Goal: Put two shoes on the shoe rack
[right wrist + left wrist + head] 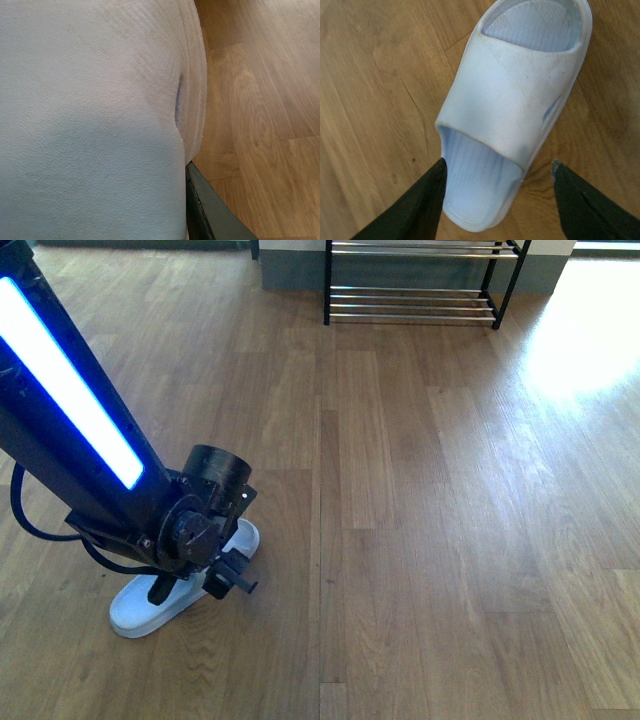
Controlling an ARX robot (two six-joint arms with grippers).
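Left wrist view puts the left gripper [498, 161] spread wide, its two dark fingers [415, 210] on either side of one end of a pale slide-type shoe [515, 105], with neither one clearly touching it. The shoe's long axis runs away from the gripper, tilted a little off square to the line between the fingers, so they straddle its width rather than its length. Straight down and then closing looks like the move this pose calls for. The tilt may mean one finger meets the sole edge first and nudges the shoe round.

In the front view the left arm [80, 430] reaches down over this shoe and hides its middle. The shoe lies flat on the wooden floor [420, 540]. The shoe rack [410, 292] stands against the far wall, and the shoe is well apart from it, much nearer the robot and off past the rack's left end. Seen this way, the shoe's length slants toward the rack. No shoe is visible on the rack's lower bars.

Of the right gripper [192, 190] only one dark finger shows, in its own wrist view, close against the edge of a second shoe [90, 120] whose pale, grained surface fills most of the picture. That gripper appears to be clamped on it, and it does not appear in the front view. By this, the left arm is the one placed for the shoe on the floor.
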